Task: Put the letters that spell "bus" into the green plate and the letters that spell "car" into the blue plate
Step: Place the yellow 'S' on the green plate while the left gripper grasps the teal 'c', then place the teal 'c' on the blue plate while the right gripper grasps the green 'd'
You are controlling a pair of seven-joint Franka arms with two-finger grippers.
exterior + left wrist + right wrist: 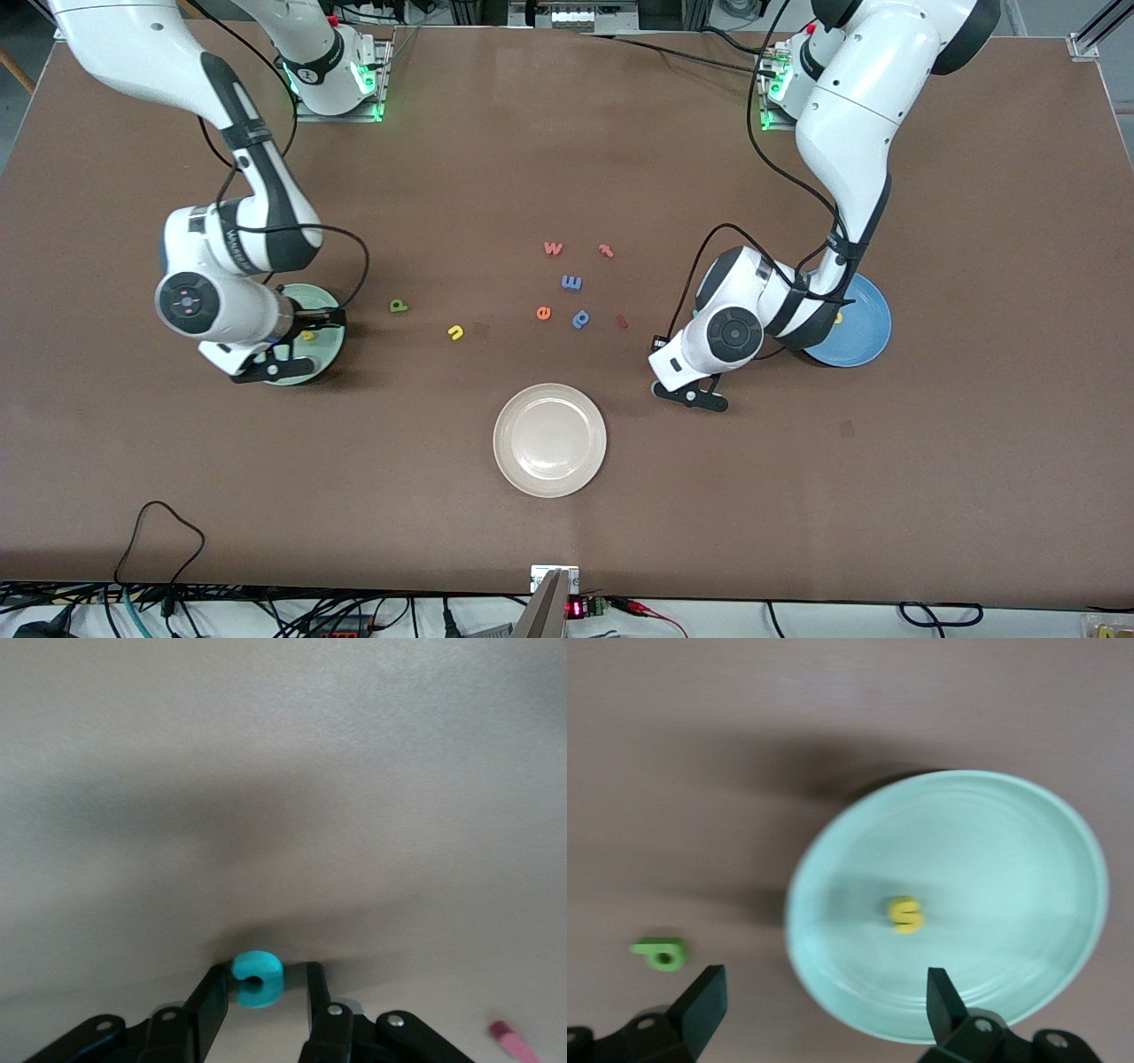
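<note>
Yellow s on green plate, teal c between left fingers

Right gripper (819,1001) hangs over the green plate (330,347), its fingers spread wide with nothing between them. The yellow s (905,914) lies flat on that plate, near its middle. The green b (399,306) rests on the bare table beside the plate, toward the middle of the table, and the yellow u (455,332) lies a little past it, nearer the front camera.

Left gripper (259,1003) is down at the table beside the blue plate (864,341), its fingers standing on either side of the teal c (257,978); whether they already press on it I cannot tell. A yellow letter (837,316) lies on the blue plate, partly hidden by the left arm.

Between the two plates sit loose letters, among them a blue p (580,318) and a red-orange t (606,251). A cream plate (549,439) sits nearest the front camera.
</note>
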